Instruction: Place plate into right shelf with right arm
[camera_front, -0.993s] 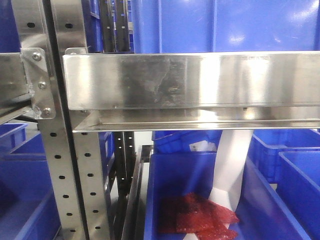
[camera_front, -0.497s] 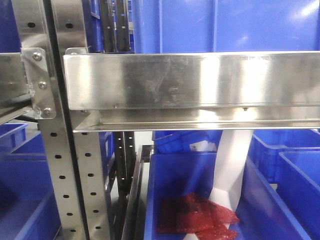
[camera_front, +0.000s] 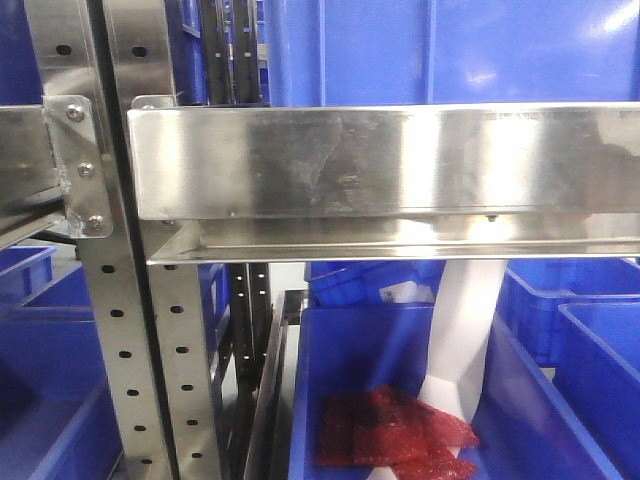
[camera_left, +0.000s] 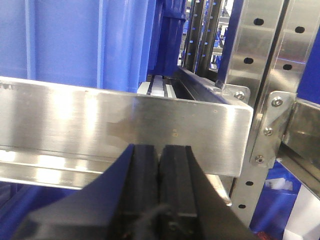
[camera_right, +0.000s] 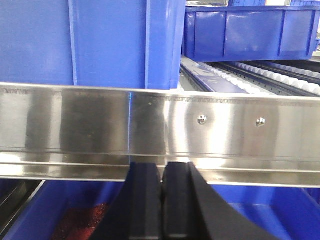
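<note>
A: Plate first: no view shows it, neither the front camera nor either wrist camera.

B: And the right shelf (camera_front: 380, 165)?

A: It fills the front view. A shiny steel beam runs flat across the middle, bolted at its left end to perforated upright posts (camera_front: 140, 350). A large blue bin (camera_front: 450, 50) sits on the level above the beam.

B: What is in the bins below?

A: The lower blue bin (camera_front: 340, 370), near and right of centre, holds a crumpled red mesh bag (camera_front: 385, 430) on its floor and a white sheet (camera_front: 465, 330) standing on end against its right side. Further blue bins lie to the far left and far right of it; their contents cannot be made out. Behind it another blue bin shows a small white label.

B: The left end effector (camera_left: 159, 170)?

A: Its two black fingers are pressed together with nothing between them. It sits just in front of a steel beam (camera_left: 125, 125), with a tall blue bin (camera_left: 75, 45) on the level above.

B: And the right end effector (camera_right: 162, 200)?

A: Also pressed together and empty, close before the shelf beam. Beyond the beam stands a large blue bin, and farther right a second blue bin (camera_right: 250, 30) rests on roller tracks (camera_right: 240, 75). Below the beam, red mesh shows inside the lower bin.
</note>
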